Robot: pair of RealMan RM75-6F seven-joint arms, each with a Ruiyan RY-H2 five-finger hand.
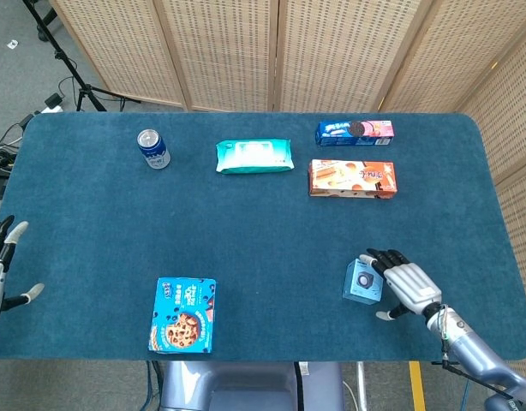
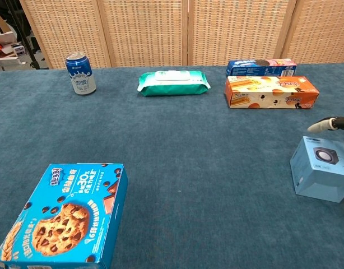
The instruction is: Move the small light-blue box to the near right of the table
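Observation:
The small light-blue box point(image 1: 361, 282) stands on the blue table point(image 1: 263, 231), near the front, right of centre; the chest view shows the box point(image 2: 320, 176) at its right edge with a round dark print on its front face. My right hand point(image 1: 406, 285) hovers just to the right of the box with its fingers spread and nothing in it. Only a fingertip point(image 2: 320, 125) of it shows in the chest view, behind the box. My left hand point(image 1: 1, 270) hangs off the table's left edge, fingers apart and empty.
A blue cookie box point(image 1: 183, 314) lies at the near left. At the back are a soda can point(image 1: 152, 148), a green wipes pack point(image 1: 254, 156), an orange biscuit box point(image 1: 352, 177) and a blue cookie pack point(image 1: 354, 131). The table's front edge runs close below the light-blue box.

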